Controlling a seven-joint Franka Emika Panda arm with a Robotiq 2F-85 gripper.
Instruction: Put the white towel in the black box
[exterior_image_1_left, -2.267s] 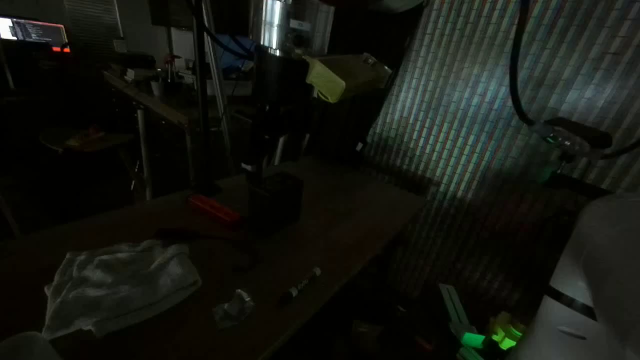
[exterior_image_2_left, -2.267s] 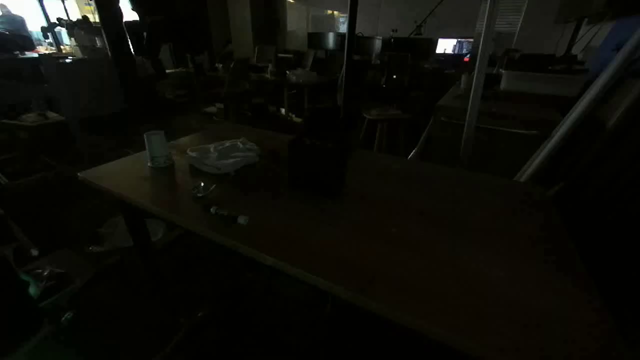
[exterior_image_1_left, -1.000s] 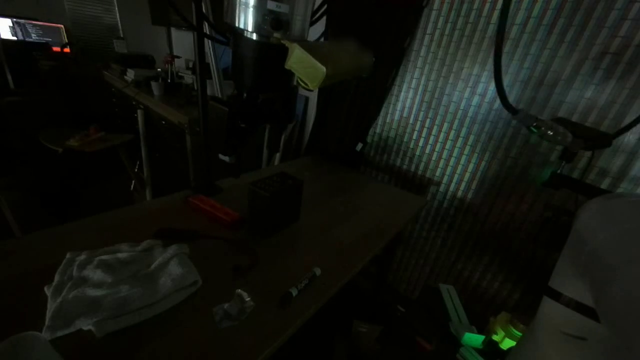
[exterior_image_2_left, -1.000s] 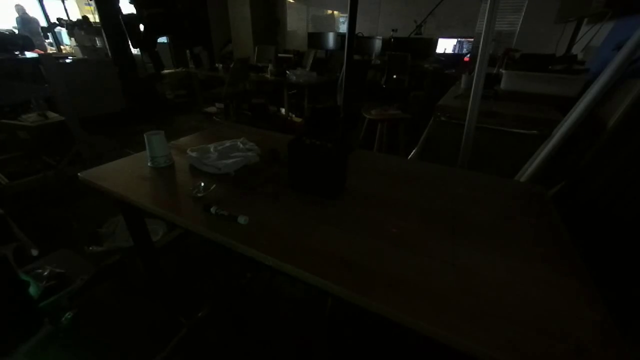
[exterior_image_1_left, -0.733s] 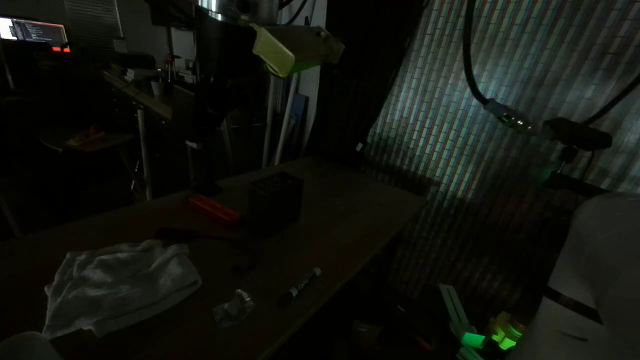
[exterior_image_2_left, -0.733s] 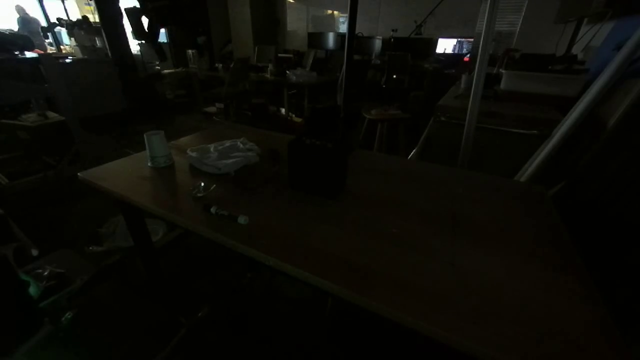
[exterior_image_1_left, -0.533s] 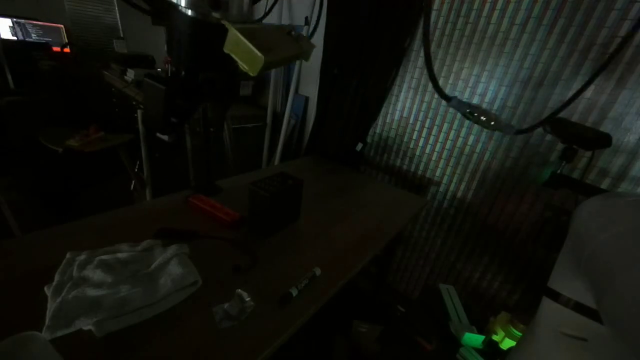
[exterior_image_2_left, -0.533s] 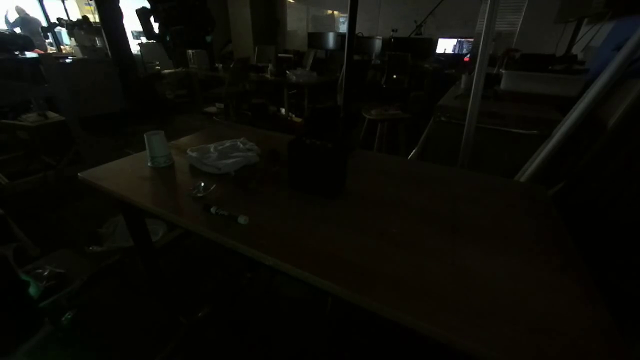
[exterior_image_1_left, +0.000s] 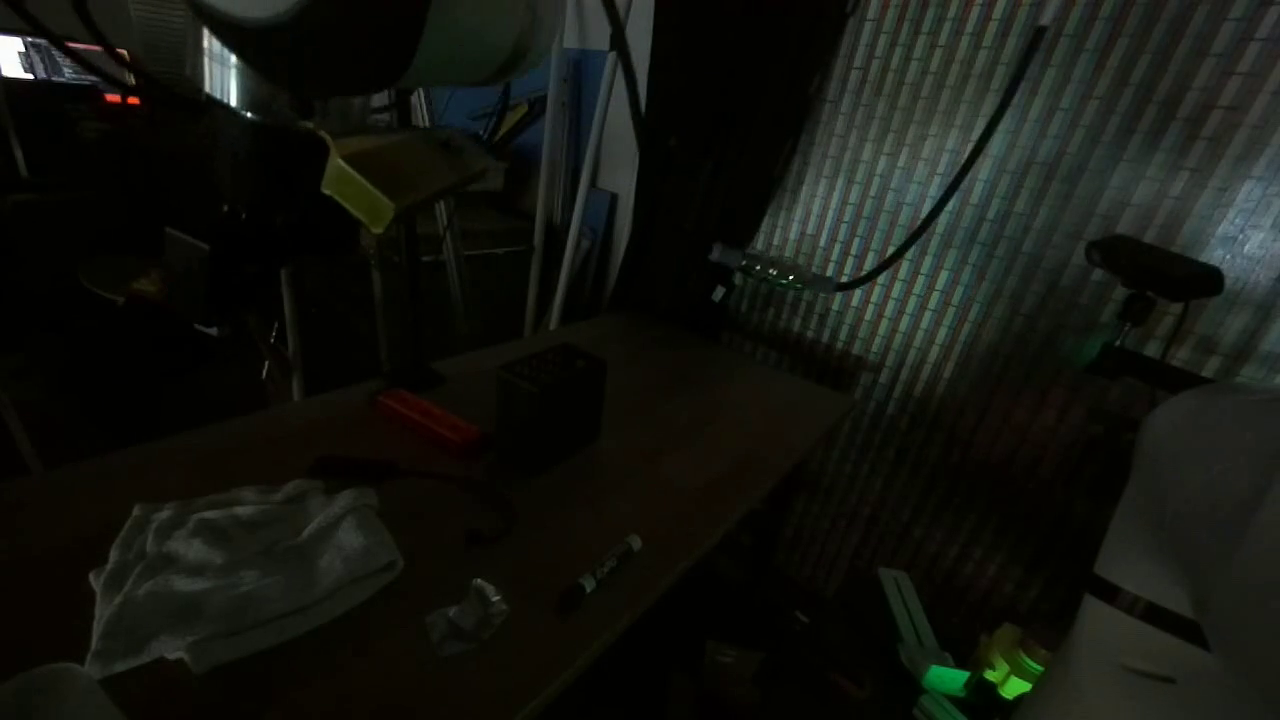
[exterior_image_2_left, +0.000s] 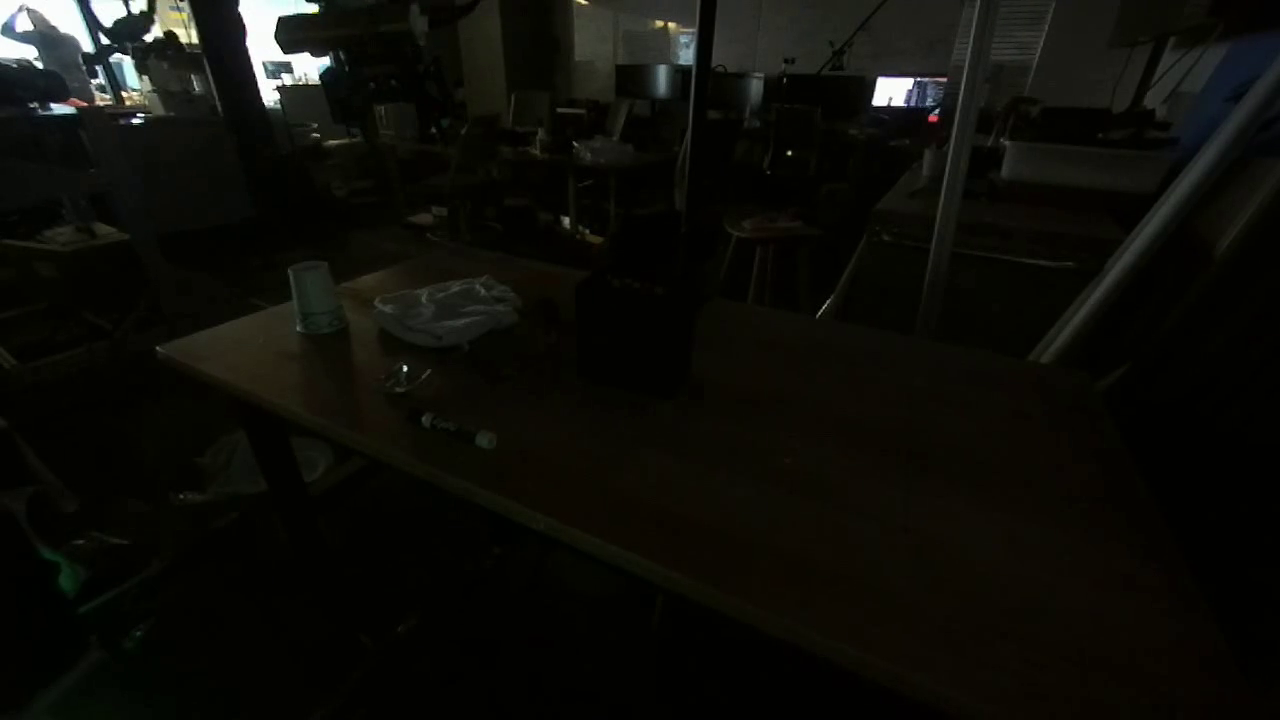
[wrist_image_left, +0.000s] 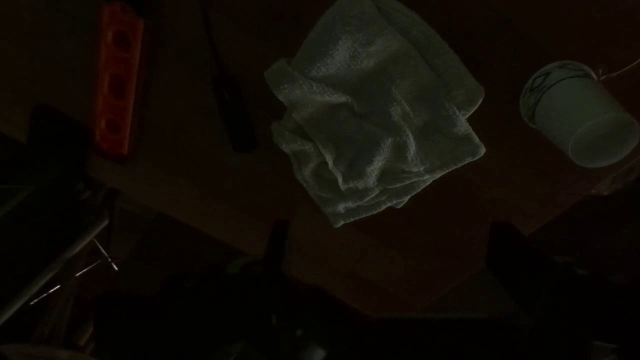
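Towel (wrist_image_left: 380, 115) is wht, box (exterior_image_1_left: 550, 410) blk, pwr strip (wrist_image_left: 120, 65) red, & cup (wrist_image_left: 575, 110) pale w/ dk diamond pattern.

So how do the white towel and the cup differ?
The towel lies in loose folds; the cup stands with smooth sides. The towel looks plain, while the cup has a dark pattern near its lower end. The towel covers more of the table than the cup does. Both are pale.

Rough cloth towel (wrist_image_left: 370, 115) (quite matt).
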